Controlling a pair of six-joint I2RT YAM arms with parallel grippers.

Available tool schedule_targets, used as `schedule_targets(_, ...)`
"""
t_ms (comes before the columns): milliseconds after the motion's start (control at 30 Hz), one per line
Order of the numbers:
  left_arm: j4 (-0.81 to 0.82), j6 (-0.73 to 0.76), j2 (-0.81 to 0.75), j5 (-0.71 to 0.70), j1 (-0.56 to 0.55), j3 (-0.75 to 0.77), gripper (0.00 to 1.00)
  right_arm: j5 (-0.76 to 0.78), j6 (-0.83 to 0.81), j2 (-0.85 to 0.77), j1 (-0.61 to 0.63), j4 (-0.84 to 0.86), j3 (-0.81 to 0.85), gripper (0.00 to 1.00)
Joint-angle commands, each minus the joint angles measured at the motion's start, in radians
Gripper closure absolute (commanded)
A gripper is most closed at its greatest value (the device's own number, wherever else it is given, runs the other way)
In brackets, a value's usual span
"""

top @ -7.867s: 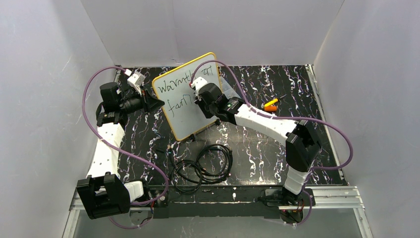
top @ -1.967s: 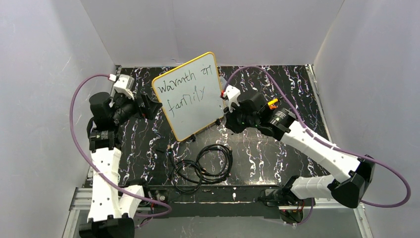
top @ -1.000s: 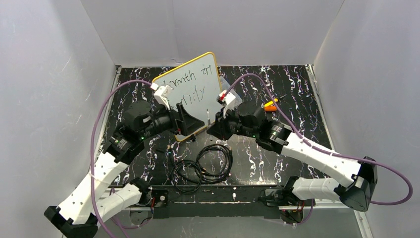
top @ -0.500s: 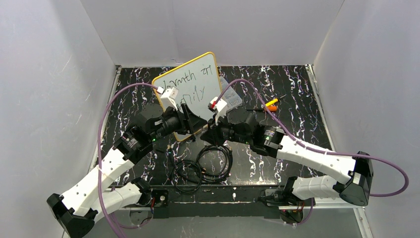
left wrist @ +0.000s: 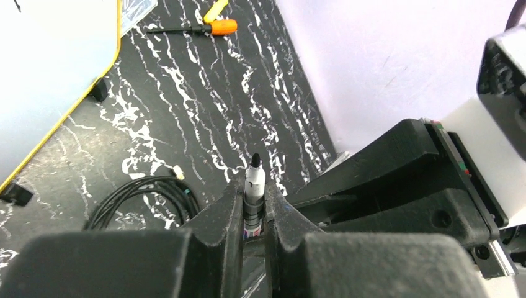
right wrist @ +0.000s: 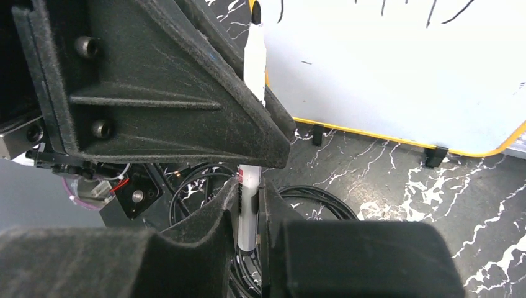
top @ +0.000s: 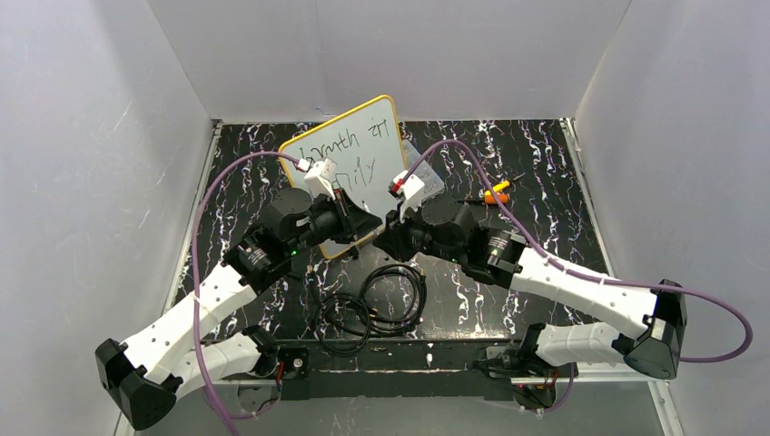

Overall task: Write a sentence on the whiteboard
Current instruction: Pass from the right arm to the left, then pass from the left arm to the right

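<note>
Just in front of the whiteboard (top: 368, 127), which stands tilted at the back centre of the table (top: 545, 173) with two lines of the sentence (top: 363, 150) showing, the left gripper (top: 361, 224) has swung in and clamped onto the marker (right wrist: 254, 62) that the right gripper (top: 389, 238) also pinches. It looks like a handover, with writing paused. Both arms stretch forward, wrists nose to nose.
</note>
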Motion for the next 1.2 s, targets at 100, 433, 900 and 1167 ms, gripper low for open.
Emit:
schedule_targets(100,0.182,-0.188,-0.032,-0.03,-0.011,-0.047,1.0,0.074,-0.009,-0.131,0.008,0.184,-0.089,0.5)
schedule_targets(433,0.248,-0.365,-0.124,-0.178,-0.01,-0.079,1.0,0.075,0.093,-0.209,0.008,0.721,-0.367,0.34)
schedule_targets(900,0.306,-0.454,-0.14,-0.205,-0.01,-0.116,1.0,0.084,0.091,-0.132,0.014,1.114,-0.428,0.37)
schedule_targets(1167,0.333,-0.478,-0.14,-0.197,-0.01,-0.126,1.0,0.083,0.094,-0.091,0.015,1.145,-0.404,0.48)
